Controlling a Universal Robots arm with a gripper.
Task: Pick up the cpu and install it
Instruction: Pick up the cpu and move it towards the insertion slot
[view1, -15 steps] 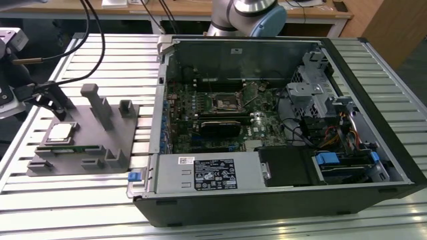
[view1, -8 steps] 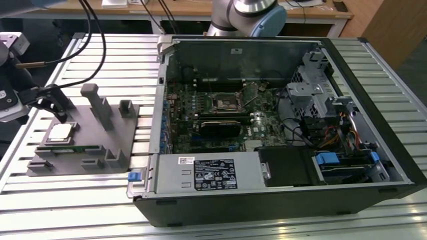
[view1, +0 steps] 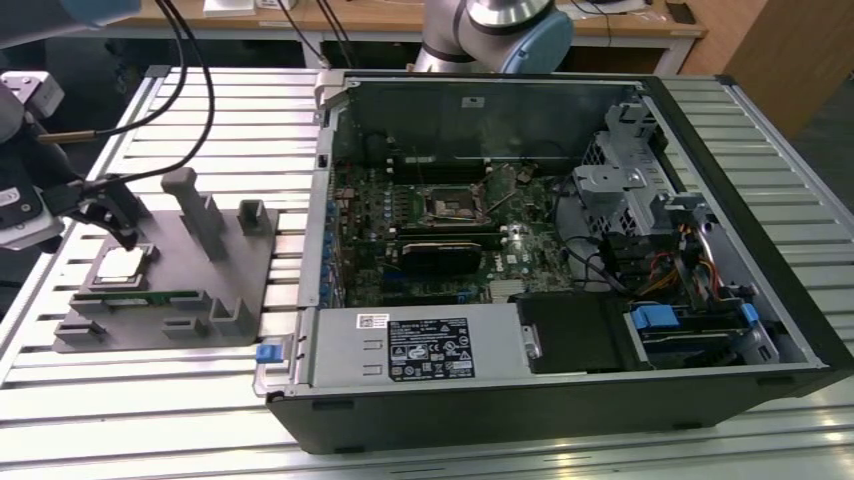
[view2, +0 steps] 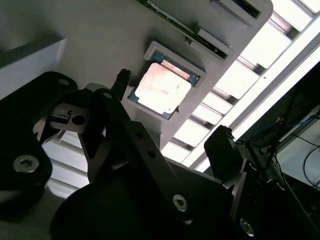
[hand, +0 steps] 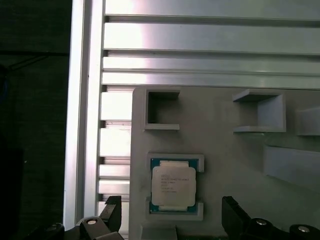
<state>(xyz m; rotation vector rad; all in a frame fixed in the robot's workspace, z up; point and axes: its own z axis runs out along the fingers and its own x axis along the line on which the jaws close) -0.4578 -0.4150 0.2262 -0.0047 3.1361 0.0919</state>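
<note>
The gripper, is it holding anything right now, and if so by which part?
Nothing is held. The gripper is open, its fingers apart on either side of the cpu, which lies flat in its recess in the grey holder.

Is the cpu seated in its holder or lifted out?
Seated. In the first wrist view the cpu lies flat inside the raised frame of the grey fixture; the open tool hovers above it.

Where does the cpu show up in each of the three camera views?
Exterior view: the cpu lies on the grey holder at the exterior view's left, beside the computer case.
First wrist view: the cpu sits in a framed pocket of the grey holder.
Second wrist view: the cpu sits in that same pocket of the grey holder.
Shared landmark: the holder's raised frame around the cpu.
</note>
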